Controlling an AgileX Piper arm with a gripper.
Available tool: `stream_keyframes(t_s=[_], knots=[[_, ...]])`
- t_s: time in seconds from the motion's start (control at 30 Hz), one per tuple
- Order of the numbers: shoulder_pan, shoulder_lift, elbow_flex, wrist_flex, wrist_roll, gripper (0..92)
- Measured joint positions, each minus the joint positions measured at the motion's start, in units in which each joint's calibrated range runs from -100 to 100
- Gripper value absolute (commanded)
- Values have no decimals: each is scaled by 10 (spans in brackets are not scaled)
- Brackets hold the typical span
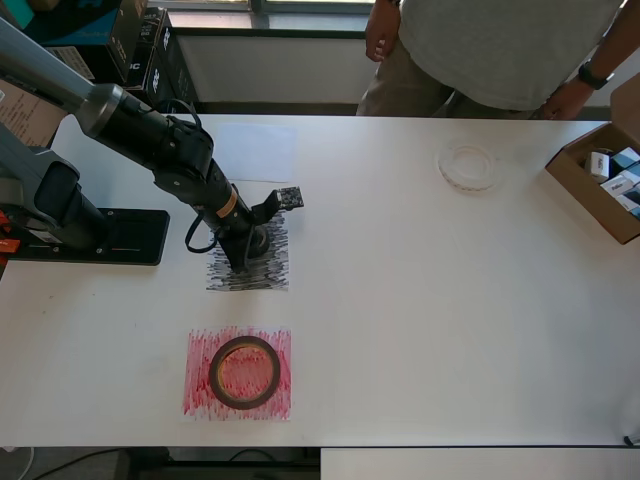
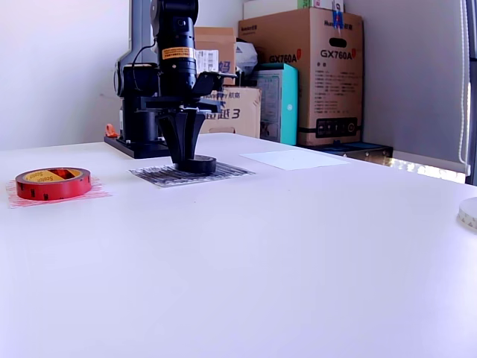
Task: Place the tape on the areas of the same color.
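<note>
Whitish translucent roll (image 1: 468,166), light, stiff, awaits an across-the-rim pinch, far from the white sheet (image 1: 254,152). Black roll (image 2: 195,164) is seen on the black sheet (image 2: 223,173), gripper (image 2: 183,146) jaws straddling it narrowly.

We see a white table (image 1: 450,330) under even light, with stacked cardboard boxes (image 2: 320,67) behind it against a pale wall (image 2: 52,67). A person (image 1: 500,50) stands at the far edge, beside an open carton (image 1: 585,185).
</note>
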Motion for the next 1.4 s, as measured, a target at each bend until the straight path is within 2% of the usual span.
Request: stream_keyframes(t_s=[0.27, 0.5, 0.6, 1.07, 1.27, 1.4], knots=[[0, 0, 0, 0, 0, 32], [0, 0, 0, 0, -18, 359], [0, 0, 0, 0, -30, 412], [15, -5, 0, 0, -56, 416], [39, -59, 0, 0, -57, 414], [69, -127, -19, 5, -32, 414]])
